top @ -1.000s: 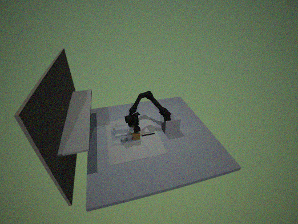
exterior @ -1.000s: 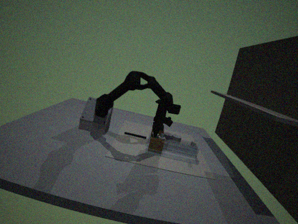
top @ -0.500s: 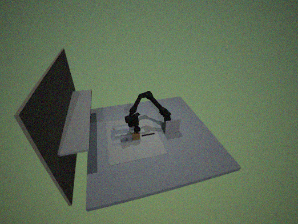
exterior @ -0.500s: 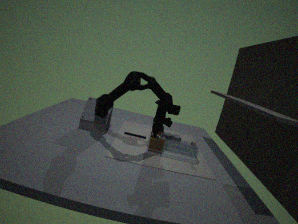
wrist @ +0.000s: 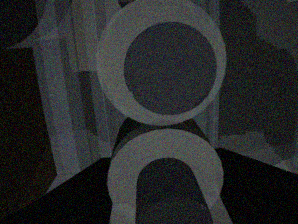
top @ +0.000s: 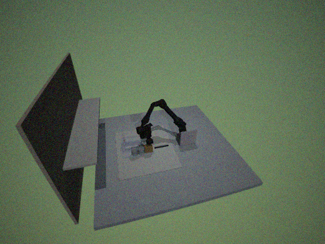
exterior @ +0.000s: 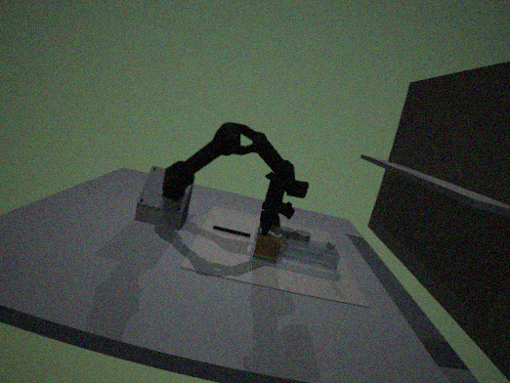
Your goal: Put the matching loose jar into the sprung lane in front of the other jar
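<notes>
In the wrist view, my gripper [wrist: 162, 163] is shut on a jar with a pale ring-shaped top [wrist: 165, 142]. The fingertips also show, small and dark, in the top and exterior views [top: 149, 144] [exterior: 266, 233]. A second jar with a similar pale rim [wrist: 111, 65] stands just beyond the held one, in line with it; the rims nearly touch. The clear walls of the lane [wrist: 47, 110] [exterior: 313, 256] run along the far jar. The pusher plate, the front stop and the held jar's base cannot be made out, so I cannot tell whether it rests on the lane floor.
An orange block-like thing [top: 148, 149] [exterior: 269, 246] shows below the fingertips. Clear round things [top: 136, 151] stand beside it. A black bar [top: 161, 146] [exterior: 232, 231] lies on the pale mat [top: 155, 166] [exterior: 342, 293]. A shelf [top: 82, 134] [exterior: 435, 185] overhangs the table's far edge.
</notes>
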You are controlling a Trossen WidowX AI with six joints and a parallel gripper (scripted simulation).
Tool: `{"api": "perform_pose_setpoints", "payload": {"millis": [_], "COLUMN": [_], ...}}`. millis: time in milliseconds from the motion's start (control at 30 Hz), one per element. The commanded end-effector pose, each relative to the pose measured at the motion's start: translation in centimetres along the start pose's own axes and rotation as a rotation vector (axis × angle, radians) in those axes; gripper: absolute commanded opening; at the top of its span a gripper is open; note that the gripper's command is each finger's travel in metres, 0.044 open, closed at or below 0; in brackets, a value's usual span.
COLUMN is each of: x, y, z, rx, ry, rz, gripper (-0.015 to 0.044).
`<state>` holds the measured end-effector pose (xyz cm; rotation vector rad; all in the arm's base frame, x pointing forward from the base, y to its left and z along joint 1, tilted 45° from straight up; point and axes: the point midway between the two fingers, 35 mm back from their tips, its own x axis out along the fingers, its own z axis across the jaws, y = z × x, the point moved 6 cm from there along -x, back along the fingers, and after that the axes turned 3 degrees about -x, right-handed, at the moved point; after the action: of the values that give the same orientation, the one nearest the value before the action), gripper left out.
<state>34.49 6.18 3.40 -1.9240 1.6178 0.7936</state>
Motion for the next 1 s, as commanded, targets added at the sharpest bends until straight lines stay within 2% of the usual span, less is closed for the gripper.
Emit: {"api": "perform_pose_setpoints", "payload": {"millis": [0,967], "x": [0.15,0.48], "y": [-0.24,0.12], "z": [-0.12,-0.10], "rx": [0.008,0.008], "ry": [0.007,0.007], "rz": [-0.011,-0.010], "gripper": [0.0000,0.0000]}}
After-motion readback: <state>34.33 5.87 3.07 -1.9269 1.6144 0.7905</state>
